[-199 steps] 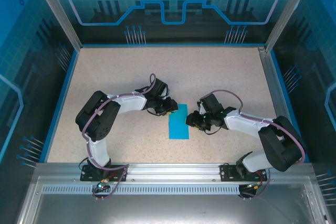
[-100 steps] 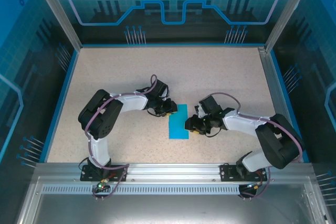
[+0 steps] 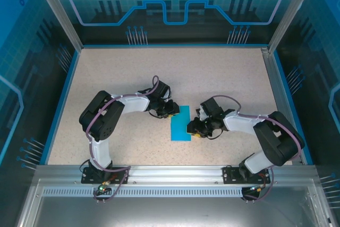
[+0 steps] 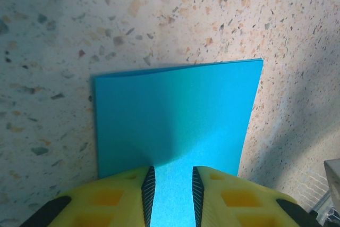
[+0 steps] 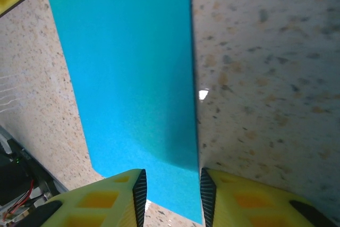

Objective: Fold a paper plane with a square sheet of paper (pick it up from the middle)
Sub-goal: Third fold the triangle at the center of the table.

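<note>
Nearest, a metal rail [image 3: 170, 174] runs along the table's [image 3: 133, 73] front edge and carries two arm bases, one left and one right. Both arms bend inward and meet at mid-table, where one paper [image 3: 180, 126] lies flat as a narrow blue rectangle, its long sides running near to far. The right gripper [image 3: 192, 127] sits at the paper's right long edge, toward the near end. Seen from its wrist, the right gripper [image 5: 171, 182] has its two yellow fingers a narrow gap apart, astride that edge, with paper [image 5: 127, 67] on one side and bare table on the other. I cannot tell whether the tips press down. A little farther off, the left gripper [image 3: 171, 111] stands at the left long edge near the far corner. Its two fingers are likewise narrowly parted [image 4: 171, 176], with paper [image 4: 175, 110] showing through the gap and stretching away. Whether they touch it I cannot tell. The paper's four edges look straight. Beyond the grippers the far half of the table is open, as are broad strips left and right of the arms. A blue rim [image 3: 170, 45] bounds the far side below a patterned wall.
</note>
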Motion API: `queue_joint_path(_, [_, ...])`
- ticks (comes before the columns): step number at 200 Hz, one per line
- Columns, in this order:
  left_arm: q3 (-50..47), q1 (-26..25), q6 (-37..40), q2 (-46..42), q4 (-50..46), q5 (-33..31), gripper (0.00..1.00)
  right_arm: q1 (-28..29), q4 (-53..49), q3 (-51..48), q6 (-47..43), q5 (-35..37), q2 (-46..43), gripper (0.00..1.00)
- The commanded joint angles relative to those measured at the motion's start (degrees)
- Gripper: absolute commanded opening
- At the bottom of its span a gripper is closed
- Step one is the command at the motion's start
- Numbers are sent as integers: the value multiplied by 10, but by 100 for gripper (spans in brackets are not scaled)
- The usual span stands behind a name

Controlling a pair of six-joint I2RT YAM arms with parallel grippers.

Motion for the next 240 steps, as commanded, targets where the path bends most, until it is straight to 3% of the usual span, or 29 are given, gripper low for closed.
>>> queue_joint_path(1, [-9, 1, 10, 18, -22, -3, 30, 7, 28, 2, -2, -30, 15, 34])
queue_joint_path(149, [-13, 2, 13, 17, -22, -1, 29, -14, 113, 33, 32, -38, 39, 40])
queue_joint_path(189, [-10, 1, 16, 16, -26, -2, 29, -33, 92, 52, -1, -36, 42, 44])
queue_joint_path(240, [-9, 1, 19, 17, -30, -3, 29, -44, 66, 82, -60, -86, 63, 45])
